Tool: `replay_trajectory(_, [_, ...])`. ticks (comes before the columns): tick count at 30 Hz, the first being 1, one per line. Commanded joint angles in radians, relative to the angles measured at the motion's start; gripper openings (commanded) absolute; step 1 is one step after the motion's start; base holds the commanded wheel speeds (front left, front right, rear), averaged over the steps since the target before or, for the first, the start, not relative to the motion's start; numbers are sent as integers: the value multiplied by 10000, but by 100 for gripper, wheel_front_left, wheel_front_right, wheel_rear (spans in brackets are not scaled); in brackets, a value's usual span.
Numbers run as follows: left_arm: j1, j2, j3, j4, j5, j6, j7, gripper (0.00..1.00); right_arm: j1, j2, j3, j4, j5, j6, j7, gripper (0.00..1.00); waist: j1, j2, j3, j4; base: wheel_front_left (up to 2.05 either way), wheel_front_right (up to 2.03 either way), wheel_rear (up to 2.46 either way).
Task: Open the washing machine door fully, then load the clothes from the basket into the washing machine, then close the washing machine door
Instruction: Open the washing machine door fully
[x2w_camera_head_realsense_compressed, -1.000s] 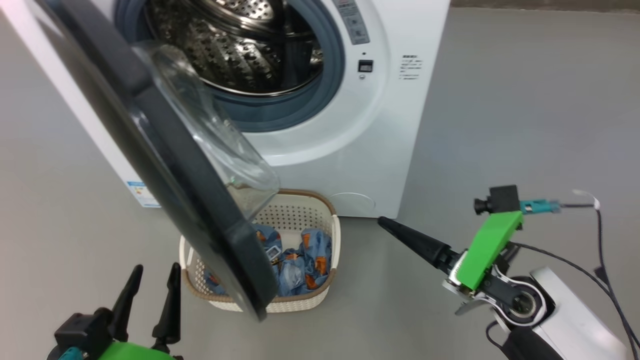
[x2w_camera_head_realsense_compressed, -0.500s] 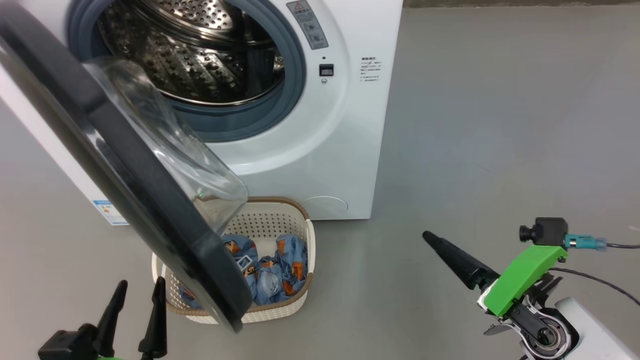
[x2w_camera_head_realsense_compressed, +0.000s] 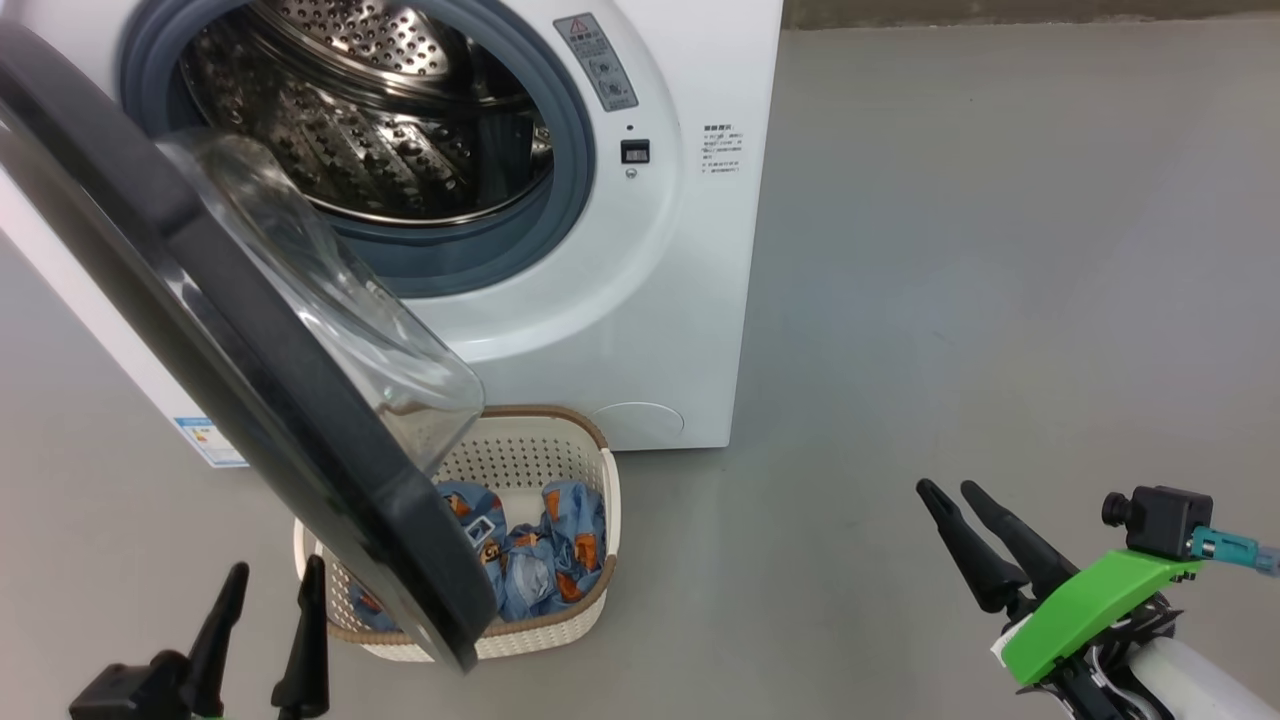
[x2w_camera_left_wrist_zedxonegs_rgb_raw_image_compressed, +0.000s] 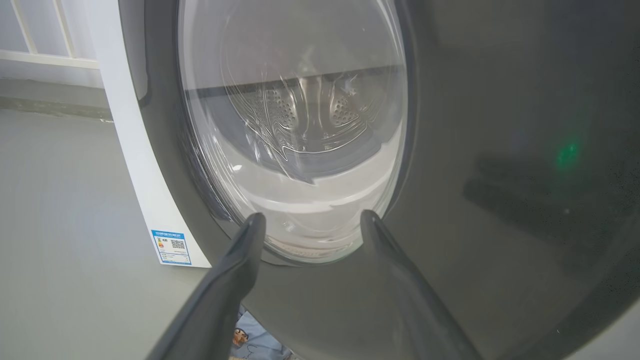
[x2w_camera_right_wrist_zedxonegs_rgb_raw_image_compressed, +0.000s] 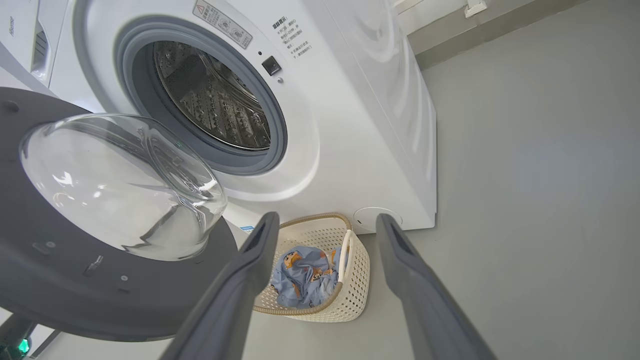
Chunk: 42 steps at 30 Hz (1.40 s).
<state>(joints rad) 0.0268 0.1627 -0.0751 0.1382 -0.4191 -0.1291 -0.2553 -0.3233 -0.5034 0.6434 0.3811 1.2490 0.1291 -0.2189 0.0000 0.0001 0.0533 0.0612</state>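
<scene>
Left tool (x2w_camera_head_realsense_compressed: 278, 566) parted; blue label (x2w_camera_head_realsense_compressed: 210, 442) low on washing machine (x2w_camera_head_realsense_compressed: 640, 300), print unreadable.

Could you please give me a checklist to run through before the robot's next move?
1. The washing machine door fully open: not ok, it stands partway and overhangs the basket.
2. The clothes in the basket: ok.
3. Way down to the clothes: not ok, the door covers part.
4. Drum opening of the washing machine unblocked: ok.
5. The left tool open and empty: ok.
6. The right tool open and empty: ok.
</scene>
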Motion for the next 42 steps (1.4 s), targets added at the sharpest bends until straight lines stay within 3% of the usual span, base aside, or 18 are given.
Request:
replay_trajectory(1, [-38,128,396,-252,2,-16,-65,100,138,-264,196,-85,-268,16,-238,100,0,-1,-23,1,0,0,0])
replay_trajectory(5, [5,119,432,-271,8,-16,-65,100,128,-260,-104,234,-1002,16,-416,100,0,-1,-44,-10,0,0,0])
replay_trajectory(10, [20,110,458,-286,15,-16,-65,100,708,383,-2221,142,-3088,16,-425,100,0,-1,-74,-5,0,0,0])
replay_trajectory(16, [35,104,470,-282,26,-16,-65,100,1528,1082,-3794,-353,-4804,16,-427,100,0,-1,-115,6,0,0,0])
replay_trajectory(23, [34,102,453,-276,29,-16,-65,100,2107,1508,-4459,-638,-5587,16,-428,100,0,-1,-119,48,0,0,0])
replay_trajectory(42, [-139,24,519,-209,-27,-16,-65,100,2529,1807,-4619,-446,-6618,16,-428,100,0,-1,134,108,0,0,0])
